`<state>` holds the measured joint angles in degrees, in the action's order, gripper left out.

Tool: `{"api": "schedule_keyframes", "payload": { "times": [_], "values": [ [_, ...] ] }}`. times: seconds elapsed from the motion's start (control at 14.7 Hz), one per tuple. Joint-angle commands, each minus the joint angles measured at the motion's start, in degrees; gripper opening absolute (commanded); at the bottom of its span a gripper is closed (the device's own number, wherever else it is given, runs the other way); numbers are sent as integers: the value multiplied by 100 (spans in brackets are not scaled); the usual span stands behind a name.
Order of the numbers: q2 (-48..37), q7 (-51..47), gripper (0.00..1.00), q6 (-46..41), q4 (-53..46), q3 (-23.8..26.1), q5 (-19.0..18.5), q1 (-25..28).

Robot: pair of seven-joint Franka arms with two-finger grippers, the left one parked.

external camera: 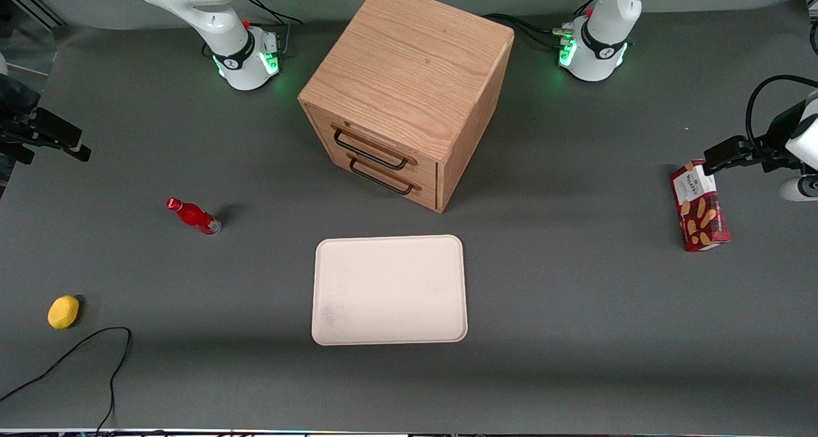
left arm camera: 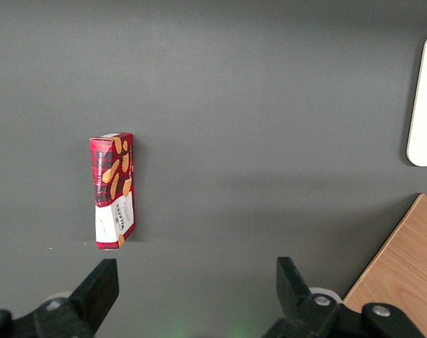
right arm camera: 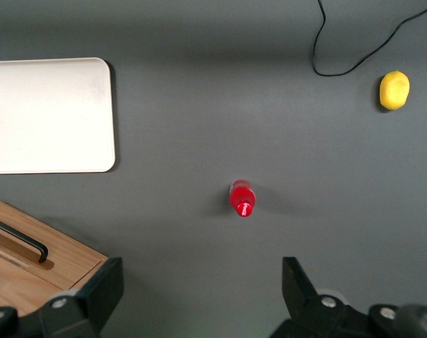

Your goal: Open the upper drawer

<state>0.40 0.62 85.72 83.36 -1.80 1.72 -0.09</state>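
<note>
The table [external camera: 575, 360] is lying wide open w/ free room between the pincer [right arm camera: 199, 296] and the cabinet [external camera: 409, 73]. The upper drawer [external camera: 374, 144] is sitting flush shut, well apart from the pincer, so nothing's done yet; approach, grip and pull are all remaining. The pincer is hovering high up, well to the side of the red bottle [right arm camera: 243, 199], fingers spread apart.

Oak-grain cabinet [external camera: 409, 73] — matt table [external camera: 575, 328]

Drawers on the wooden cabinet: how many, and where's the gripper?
2. The upper drawer sits directly above the lower drawer, both shut. The gripper, fingers open, hangs at the working arm's end, well clear of the cabinet.
</note>
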Motion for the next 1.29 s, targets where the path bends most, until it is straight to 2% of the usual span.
{"api": "schedule_keyframes", "payload": {
  "times": [0.0,1.22],
  "values": [
    [-58,122,100,-12,67,-39,12,0],
    [30,52,100,6,23,-31,21,35]
  ]
}}
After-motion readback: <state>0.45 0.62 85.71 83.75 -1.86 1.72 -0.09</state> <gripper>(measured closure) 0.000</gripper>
